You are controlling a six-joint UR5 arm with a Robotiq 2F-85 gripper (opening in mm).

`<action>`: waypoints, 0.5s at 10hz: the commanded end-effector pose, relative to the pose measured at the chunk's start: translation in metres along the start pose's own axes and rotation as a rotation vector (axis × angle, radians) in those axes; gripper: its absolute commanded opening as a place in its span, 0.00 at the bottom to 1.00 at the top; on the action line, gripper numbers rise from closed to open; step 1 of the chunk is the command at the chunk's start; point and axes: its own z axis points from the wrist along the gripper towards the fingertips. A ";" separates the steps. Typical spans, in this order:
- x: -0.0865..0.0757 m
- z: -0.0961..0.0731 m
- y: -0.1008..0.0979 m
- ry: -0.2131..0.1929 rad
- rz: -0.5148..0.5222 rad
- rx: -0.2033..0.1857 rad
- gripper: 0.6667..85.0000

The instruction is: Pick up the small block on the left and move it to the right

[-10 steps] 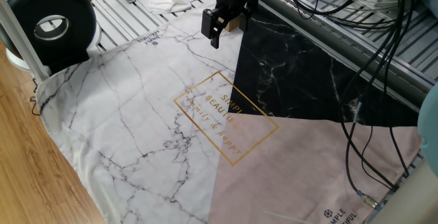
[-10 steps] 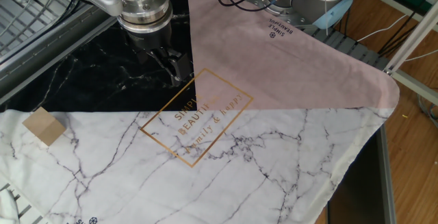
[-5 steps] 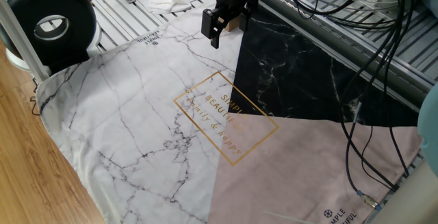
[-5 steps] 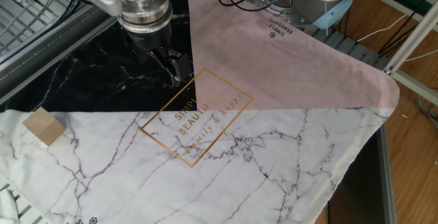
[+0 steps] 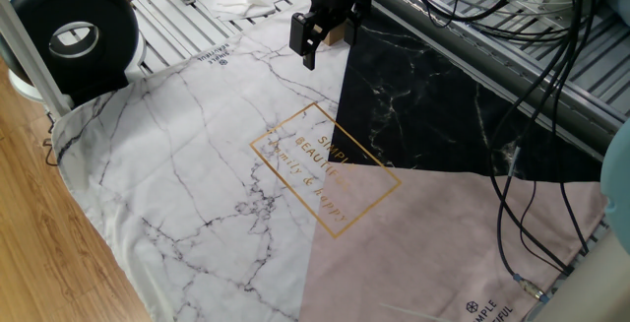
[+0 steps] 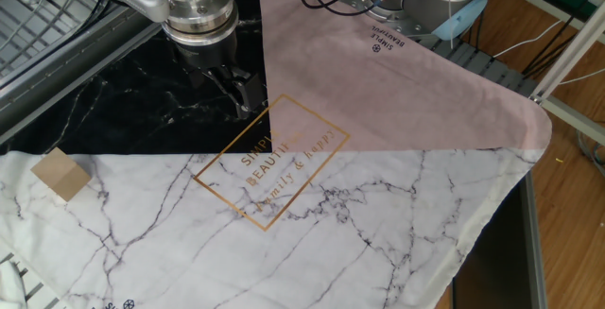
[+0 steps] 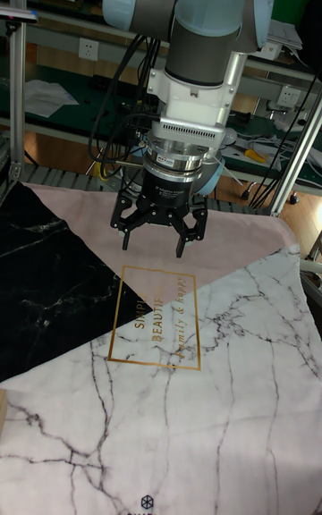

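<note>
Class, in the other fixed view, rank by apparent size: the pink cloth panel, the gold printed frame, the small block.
Largest: pink cloth panel
Middle: gold printed frame
Smallest: small block

In one fixed view the small block (image 5: 339, 36) lies just behind the gripper (image 5: 307, 46), with only a tan sliver showing. In the tall fixed view the picture's left edge cuts the block, well below-left of the gripper.

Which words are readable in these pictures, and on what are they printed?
"SIMPLE BEAUTIFUL", "family & happy": inside the gold frame on the cloth.
"SIMPLE BEAUTIFUL": pink-corner print on the same cloth.
Too small to read: white-corner print.
</note>
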 end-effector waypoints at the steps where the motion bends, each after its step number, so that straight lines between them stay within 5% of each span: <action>1: -0.106 -0.024 -0.025 -0.428 0.107 0.085 0.01; 5: -0.107 -0.022 -0.026 -0.427 0.110 0.088 0.01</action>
